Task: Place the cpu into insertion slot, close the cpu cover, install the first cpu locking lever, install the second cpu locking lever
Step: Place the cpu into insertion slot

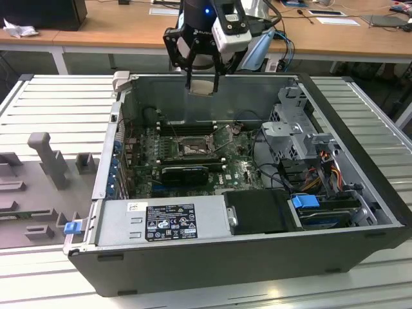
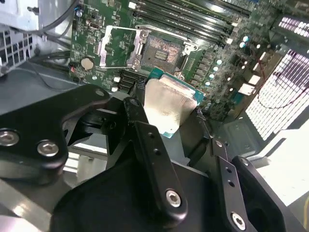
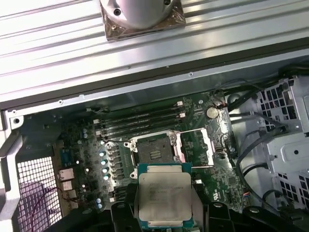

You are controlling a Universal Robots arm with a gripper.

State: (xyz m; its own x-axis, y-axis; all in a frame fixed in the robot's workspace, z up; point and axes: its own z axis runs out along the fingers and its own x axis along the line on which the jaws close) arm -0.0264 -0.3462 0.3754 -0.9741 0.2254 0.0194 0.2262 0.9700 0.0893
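My gripper (image 1: 203, 82) hangs above the motherboard in the open computer case (image 1: 212, 254), shut on the cpu (image 1: 203, 87). In both wrist views the cpu (image 2: 166, 101) (image 3: 164, 193) shows its pale metal face, pinched at two opposite edges by the black fingers (image 2: 136, 112). Below it on the green motherboard lies the insertion slot (image 1: 193, 147) (image 2: 160, 48) (image 3: 153, 149), with its tan contact field bare. The cpu cover (image 2: 117, 44) (image 3: 195, 145) is swung open and lies flat beside the slot. The cpu is well above the slot and apart from it.
Inside the case are a grey power supply (image 1: 161, 222) at the front, a drive cage (image 1: 296, 132) with cables at the exterior view's right, long memory slots (image 1: 187, 127) behind the socket and a black card (image 1: 187, 174) before it. A ribbed metal table (image 1: 58, 96) surrounds the case.
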